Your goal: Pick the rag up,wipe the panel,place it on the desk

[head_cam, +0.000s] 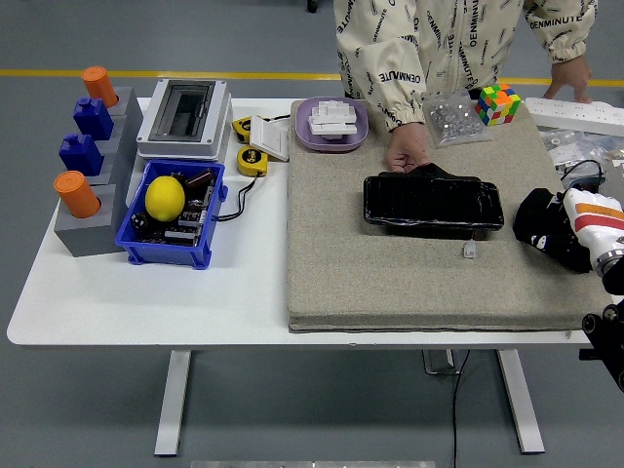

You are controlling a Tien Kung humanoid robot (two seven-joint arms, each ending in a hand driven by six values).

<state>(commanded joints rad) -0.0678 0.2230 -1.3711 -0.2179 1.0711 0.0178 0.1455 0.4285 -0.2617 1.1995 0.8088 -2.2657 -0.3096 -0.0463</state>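
A glossy black panel (pixel 434 203) lies flat on the grey mat (pixel 390 273) at mid-table. A dark piece that may be the rag (pixel 436 171) pokes out at the panel's far edge, under a person's hand (pixel 408 156) that rests there. My right hand (pixel 544 224), black with a white and orange wrist, hovers low over the mat's right side, a short gap to the right of the panel. It looks like a dark lump, and whether it holds anything is hidden. My left arm is out of the picture.
Behind the panel are a purple bowl (pixel 332 124) of white parts, a bag of small parts (pixel 456 119) and a colour cube (pixel 498 103). A small white connector (pixel 470 251) lies in front. At the left stand a blue bin (pixel 173 214) with a lemon, a grey box (pixel 185 118) and peg blocks (pixel 90 161).
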